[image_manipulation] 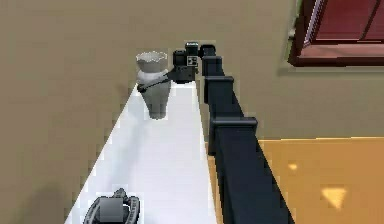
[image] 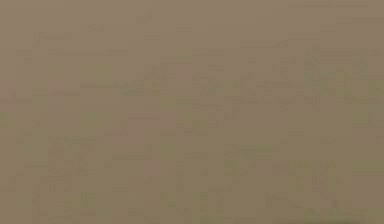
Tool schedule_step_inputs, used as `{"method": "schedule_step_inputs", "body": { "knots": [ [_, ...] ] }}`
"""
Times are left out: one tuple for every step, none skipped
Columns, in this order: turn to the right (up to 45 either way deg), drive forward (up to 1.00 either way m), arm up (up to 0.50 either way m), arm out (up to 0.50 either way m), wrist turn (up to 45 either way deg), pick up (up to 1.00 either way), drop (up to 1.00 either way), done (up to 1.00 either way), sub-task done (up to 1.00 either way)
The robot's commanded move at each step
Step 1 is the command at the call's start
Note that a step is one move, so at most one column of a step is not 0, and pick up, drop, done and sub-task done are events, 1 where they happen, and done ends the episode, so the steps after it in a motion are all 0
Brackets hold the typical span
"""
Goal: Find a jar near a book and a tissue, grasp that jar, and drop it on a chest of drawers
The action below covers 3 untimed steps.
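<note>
One arm: dark square bar (image_manipulation: 235,135) lay beside long white tabletop (image_manipulation: 165,175).
Gripper (image_manipulation: 170,68): at grey, white-topped flared vessel (image_manipulation: 152,88); grip and hold could not be told.

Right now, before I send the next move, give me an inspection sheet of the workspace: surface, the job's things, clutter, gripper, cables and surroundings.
Surface: a long white top runs up the arm side view's left half.
Job's things: a grey jar with a pale rim is at the white top's far end. Whether it stands on the top or hangs above it cannot be told.
Clutter: a dark grey thing lies at the top's near end, cut by the bottom edge.
Gripper: the gripper is at the end of the dark arm, right by the jar. Whether it holds anything cannot be told.
Cables: nothing seen.
Surroundings: brown wall ahead, dark red window frame, orange floor.
</note>
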Motion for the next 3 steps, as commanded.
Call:
{"method": "schedule_step_inputs", "body": {
  "knots": [
    [0.0,0.0,0.0,0.0,21.0,0.0,0.0,0.0,0.0],
    [0.0,0.0,-0.28,0.0,0.0,0.0,0.0,0.0,0.0],
    [0.0,0.0,0.0,0.0,0.0,0.0,1.0,0.0,0.0]
  ]
}}
